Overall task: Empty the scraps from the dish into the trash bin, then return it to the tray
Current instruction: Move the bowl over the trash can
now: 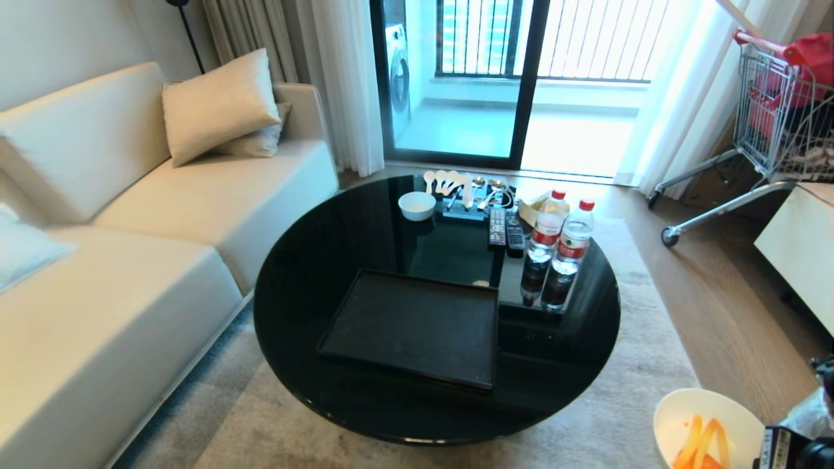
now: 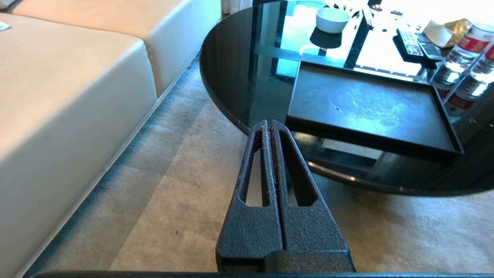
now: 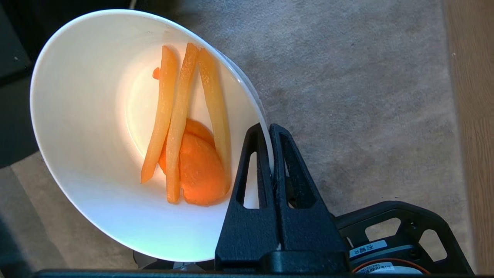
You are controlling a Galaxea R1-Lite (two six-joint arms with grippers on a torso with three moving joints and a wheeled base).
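The dish (image 3: pixel 96 154) is a deep white bowl and it is held in the air by the right gripper (image 3: pixel 269 131). The two black fingers (image 3: pixel 251 185) are pressed together on the bowl's rim, one inside the wall and one outside, so the bowl hangs tilted to one side of the gripper. Inside the bowl the scraps (image 3: pixel 189 146) lie against the lower wall, close to the clamped part of the rim: three long pale orange strips across round orange carrot slices. Nothing has fallen out of the bowl. Below the bowl and the gripper there is grey carpet (image 3: pixel 347 96), with wooden floor (image 3: pixel 474 116) along the far side of it.

In the head view the same bowl (image 1: pixel 707 423) shows at the lower right corner, off the table, with the orange pieces (image 1: pixel 700 443) visible in it and the dark body of the right arm just beside it. A bit of crumpled clear plastic (image 1: pixel 811 413) shows next to the arm; the trash bin itself cannot be made out.

The tray (image 1: pixel 417 326) lies flat on the round black glass table (image 1: pixel 313 273), well apart from the held bowl. Beyond the tray stand two water bottles (image 1: pixel 560 241), two remote controls (image 1: pixel 506 229), a smaller white bowl (image 1: pixel 417 205) and some spoons (image 1: pixel 456 185).

The left gripper (image 2: pixel 269 125) has its fingers closed together on nothing, above the carpet, near the table edge and the tray (image 2: pixel 370 108). A cream sofa (image 1: pixel 130 260) stands beside the table.
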